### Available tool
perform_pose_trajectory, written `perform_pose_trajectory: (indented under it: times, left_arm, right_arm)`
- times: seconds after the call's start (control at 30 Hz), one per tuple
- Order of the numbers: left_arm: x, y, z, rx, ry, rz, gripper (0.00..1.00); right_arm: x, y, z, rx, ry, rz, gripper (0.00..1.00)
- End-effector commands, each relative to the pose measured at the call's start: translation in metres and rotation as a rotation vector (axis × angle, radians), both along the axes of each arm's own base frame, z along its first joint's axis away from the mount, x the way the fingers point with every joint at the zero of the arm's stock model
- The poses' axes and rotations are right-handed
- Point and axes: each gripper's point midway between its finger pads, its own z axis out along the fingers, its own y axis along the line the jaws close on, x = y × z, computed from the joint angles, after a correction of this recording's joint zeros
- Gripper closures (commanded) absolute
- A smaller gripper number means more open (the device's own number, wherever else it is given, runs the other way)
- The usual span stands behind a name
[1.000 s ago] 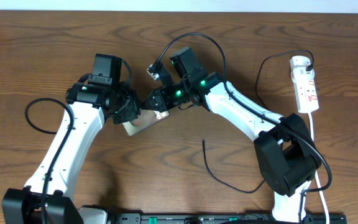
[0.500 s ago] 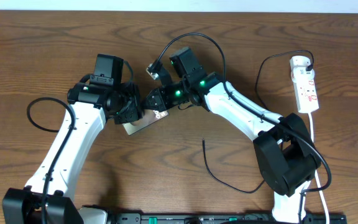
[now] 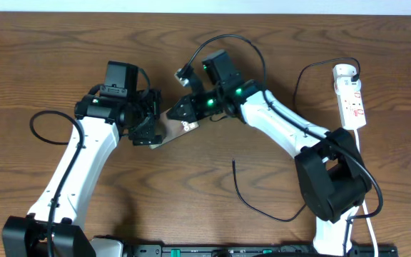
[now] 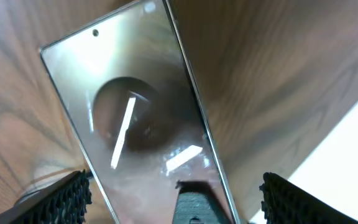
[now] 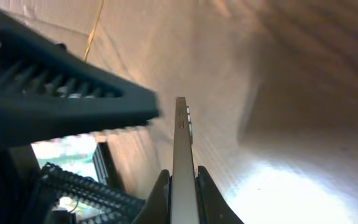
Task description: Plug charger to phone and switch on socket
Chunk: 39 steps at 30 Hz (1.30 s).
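Right gripper clamped on phone edge; left gripper jaws wide apart beside phone. Step: positioning phone, I judge. Next: fetch charger tip, lying right of phone.

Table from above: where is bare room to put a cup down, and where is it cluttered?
Bare wood: left of the left arm, the front middle between it and the right arm up to the charger cable, and right of the power strip. Crowded: the centre, where arms meet at the phone, and the cable loop beside the strip.
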Motion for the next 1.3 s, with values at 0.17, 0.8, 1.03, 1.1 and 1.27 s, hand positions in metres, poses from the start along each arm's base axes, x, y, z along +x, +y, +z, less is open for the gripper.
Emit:
perform_pose_trajectory:
  times: [0.17, 0.8, 1.03, 1.1, 1.27]
  left_arm:
    - [0.01, -0.011, 0.02, -0.064, -0.162, -0.22, 0.14]
    - [0.086, -0.016, 0.087, 0.013, -0.676, -0.323, 0.14]
    - [0.107, -0.016, 0.12, 0.037, -0.845, -0.307, 0.14]
    - [0.112, -0.014, 0.125, 0.052, -0.875, -0.295, 0.14]
    - [0.118, -0.009, 0.133, 0.08, -0.915, -0.27, 0.13]
  right_arm:
    - [0.047, -0.035, 0.025, 0.081, 0.03, -0.135, 0.99]
    - [0.119, -0.064, 0.092, 0.386, 0.588, -0.572, 0.99]
    - [0.131, -0.063, 0.109, 0.472, 0.674, -0.641, 0.99]
    - [0.135, -0.063, 0.116, 0.501, 0.678, -0.655, 0.99]
    - [0.14, -0.059, 0.134, 0.576, 0.698, -0.666, 0.99]
